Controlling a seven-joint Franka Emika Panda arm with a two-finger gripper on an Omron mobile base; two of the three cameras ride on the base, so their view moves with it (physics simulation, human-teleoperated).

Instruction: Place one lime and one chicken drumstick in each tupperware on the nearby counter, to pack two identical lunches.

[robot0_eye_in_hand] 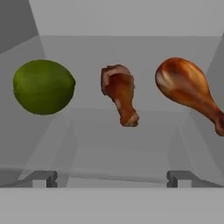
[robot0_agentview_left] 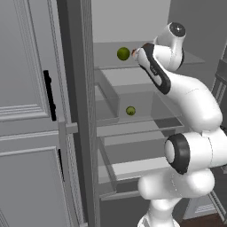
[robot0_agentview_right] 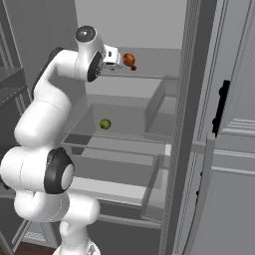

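Nothing looks packed yet. The gripper point(robot0_eye_in_hand: 112, 179) hangs with its jaws spread wide and empty, facing the top fridge shelf. Ahead to its left sits a lime point(robot0_eye_in_hand: 43, 87), straight ahead a chicken drumstick point(robot0_eye_in_hand: 120, 93), ahead to its right a second drumstick point(robot0_eye_in_hand: 188, 89). Another lime point(robot0_agentview_left: 130, 111) lies a shelf below the gripper. All four remain to be carried over.

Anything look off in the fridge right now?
Nothing spilled or damaged. One lime and two chicken drumsticks sit on the upper shelf ahead of the open hand; a second lime lies alone on the shelf below.
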